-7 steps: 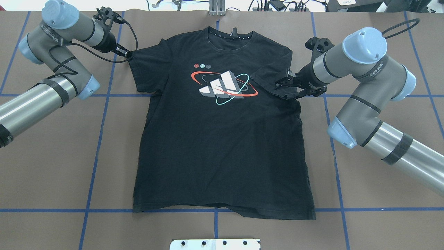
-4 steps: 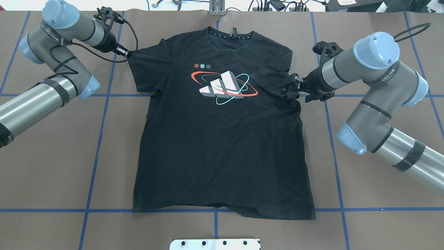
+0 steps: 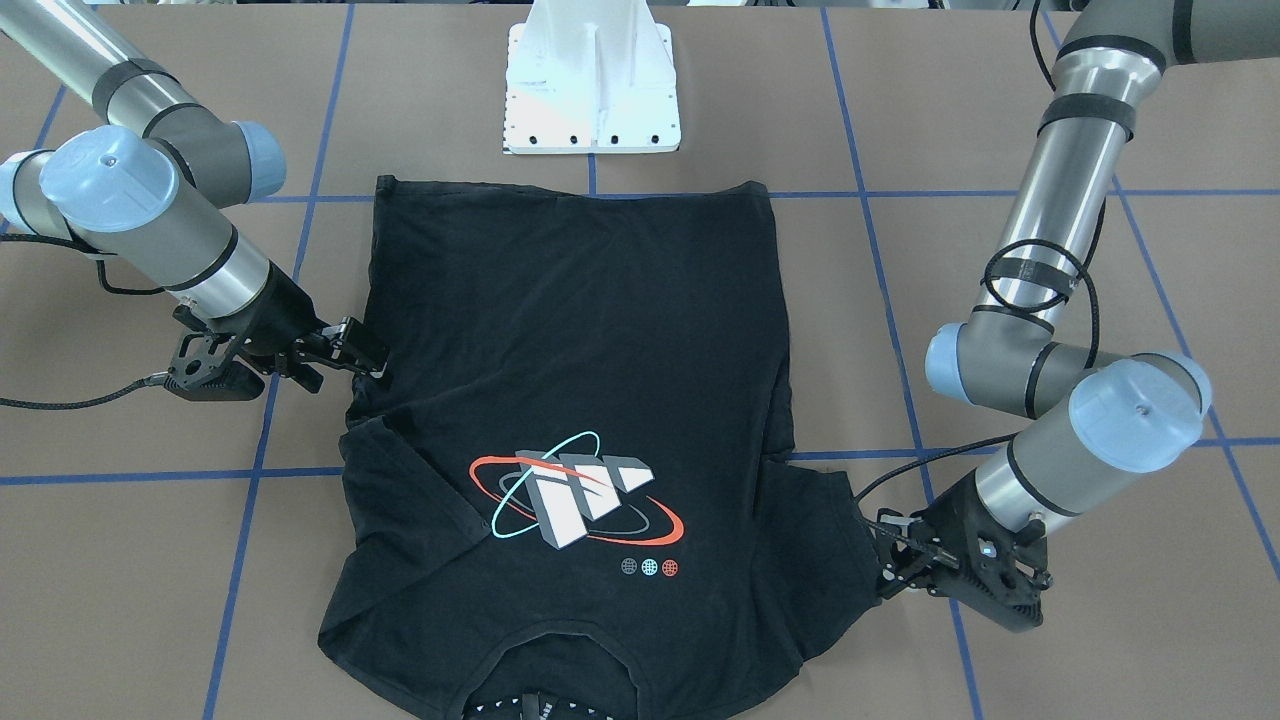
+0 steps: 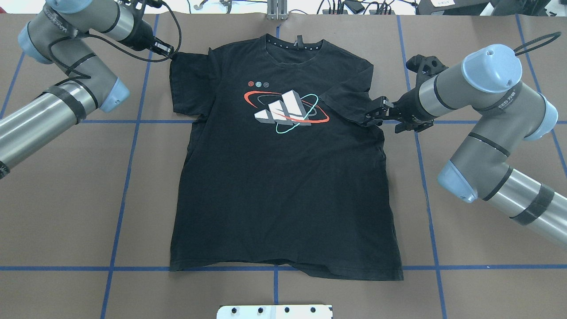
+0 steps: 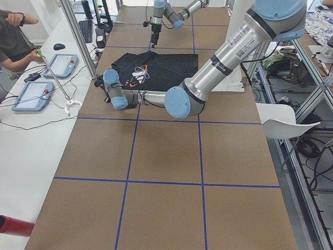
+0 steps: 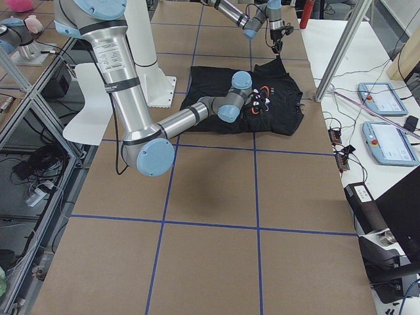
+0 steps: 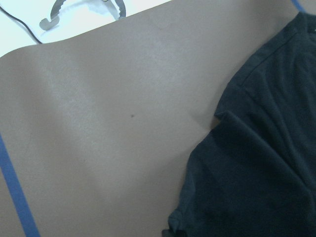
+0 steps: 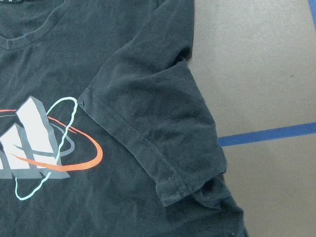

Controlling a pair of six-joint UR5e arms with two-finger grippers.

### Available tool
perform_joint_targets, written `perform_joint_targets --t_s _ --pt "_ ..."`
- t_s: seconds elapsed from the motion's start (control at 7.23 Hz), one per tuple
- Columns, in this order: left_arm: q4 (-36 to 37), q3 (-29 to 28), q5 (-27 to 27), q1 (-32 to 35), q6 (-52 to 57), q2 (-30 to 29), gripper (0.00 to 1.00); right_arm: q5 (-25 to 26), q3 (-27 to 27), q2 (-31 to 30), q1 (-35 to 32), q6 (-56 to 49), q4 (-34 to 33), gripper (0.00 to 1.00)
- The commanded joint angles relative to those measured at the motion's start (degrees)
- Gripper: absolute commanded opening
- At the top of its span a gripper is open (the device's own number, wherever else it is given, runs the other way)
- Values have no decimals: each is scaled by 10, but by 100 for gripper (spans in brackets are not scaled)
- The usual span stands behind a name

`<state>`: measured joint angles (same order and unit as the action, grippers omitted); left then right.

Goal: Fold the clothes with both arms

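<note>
Black t-shirt (image 4: 283, 190) lies flat, print up, mid worktop (image 4: 66, 212), collar twd far edge. Vs earlier frame: left gripper (image 4: 167, 49), pinching left sleeve (image 4: 188, 79), has started lifting it. Right gripper (image 4: 375, 116), jaws apart, has backed off only slightly. Right wrist cam shows right sleeve (image 8: 163, 128) folded onto chest.

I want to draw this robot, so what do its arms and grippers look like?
Both the left arm and right arm are shiny silver-grey tubes with light blue caps at the joints, black bands and small lettering. Black cables loop along them. The left gripper and right gripper are black and two-fingered.
</note>
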<state>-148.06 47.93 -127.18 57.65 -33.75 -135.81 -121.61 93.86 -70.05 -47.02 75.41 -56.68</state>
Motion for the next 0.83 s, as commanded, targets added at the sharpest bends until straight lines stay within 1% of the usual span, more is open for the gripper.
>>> perform_joint_targets --t_s 0.0,0.14,0.28,0.42,0.55,0.69 --pt "7 89 -9 -3 -114 17 0 1 2 -2 0 0 0 100" --pt "7 119 -6 -26 -196 11 0 0 1 -1 0 -1 0 100" --pt "7 123 11 -66 -243 -5 0 -1 0 -2 0 -1 0 100" --pt "7 118 59 -89 -253 -15 0 1 -3 -2 0 -1 -1 100" --pt "8 115 83 -104 -252 -16 0 2 -3 -3 1 -1 0 100" --pt "8 96 99 -106 -251 -29 0 3 -3 -3 1 -1 -1 100"
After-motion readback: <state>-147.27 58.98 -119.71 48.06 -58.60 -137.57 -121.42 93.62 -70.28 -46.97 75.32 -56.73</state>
